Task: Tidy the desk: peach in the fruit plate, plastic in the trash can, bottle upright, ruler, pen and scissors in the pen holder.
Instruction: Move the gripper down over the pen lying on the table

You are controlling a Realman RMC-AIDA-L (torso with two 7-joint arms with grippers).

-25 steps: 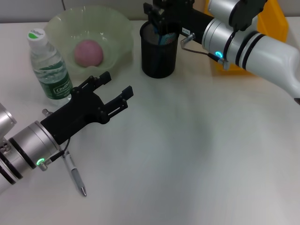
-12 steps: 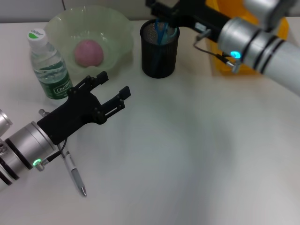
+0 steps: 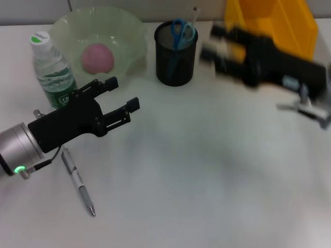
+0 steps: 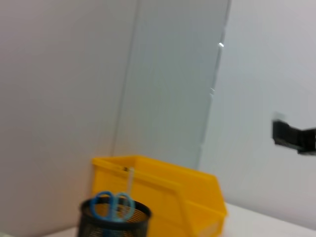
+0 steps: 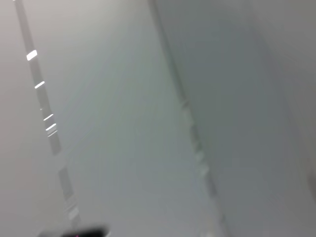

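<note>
The pink peach [image 3: 97, 58] lies in the pale green fruit plate [image 3: 129, 31] at the back left. Beside it the bottle [image 3: 51, 72] stands upright. The black mesh pen holder [image 3: 176, 57] holds the blue-handled scissors [image 3: 182, 28] and a clear ruler [image 3: 194, 13]; both also show in the left wrist view, scissors [image 4: 111, 205] and ruler [image 4: 130, 180]. A grey pen [image 3: 77, 181] lies flat on the table near the front left. My left gripper [image 3: 122, 93] hovers open and empty in front of the plate, beyond the pen. My right gripper [image 3: 213, 42], blurred, is open right of the holder. The plastic is out of view.
A yellow bin [image 3: 274, 20] stands at the back right behind my right arm, and shows again in the left wrist view [image 4: 163, 187] behind the pen holder [image 4: 116, 222]. The right wrist view shows only a wall.
My right gripper pulled away from above the pen holder toward the right, leaving the scissors standing in it. My left arm drew back to the left, uncovering more of the pen.
</note>
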